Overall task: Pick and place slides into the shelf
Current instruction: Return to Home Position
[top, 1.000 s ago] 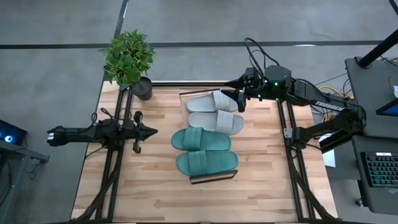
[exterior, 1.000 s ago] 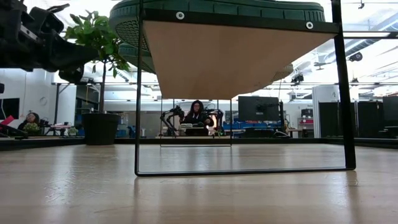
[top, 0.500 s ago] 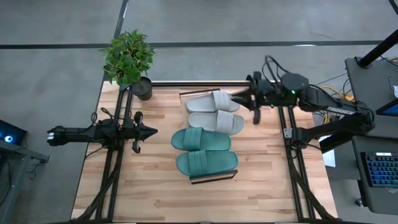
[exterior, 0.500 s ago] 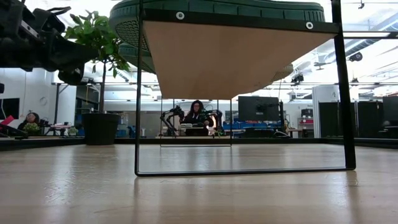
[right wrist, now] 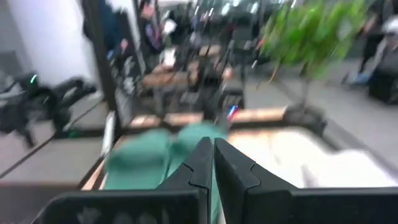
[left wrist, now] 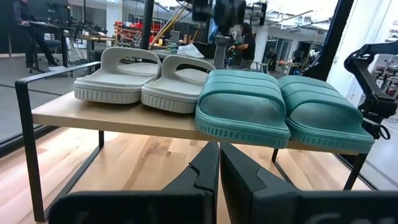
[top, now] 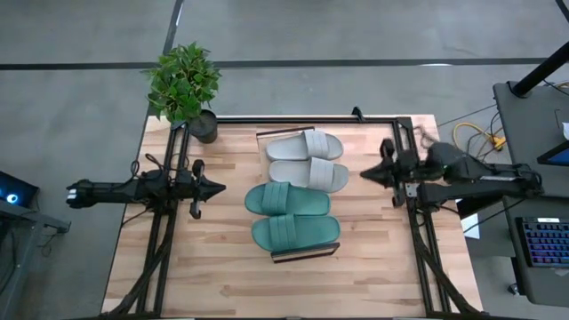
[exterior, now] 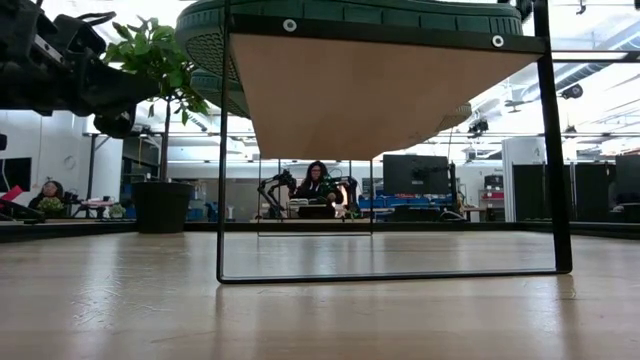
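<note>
All four slides point(left wrist: 242, 106) lie on the shelf point(left wrist: 112, 118), grey pair point(top: 308, 174) beside green pair point(top: 289, 201), so placing looks done, and the left gripper point(top: 218, 188) and right gripper point(top: 364, 175), fingers closed and empty, only need parking.

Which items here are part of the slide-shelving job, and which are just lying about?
Job: teal slides and grey slides, all on the shelf; left gripper and right gripper, shut, either side of it.
Bystanders: potted plant, keyboard.
</note>
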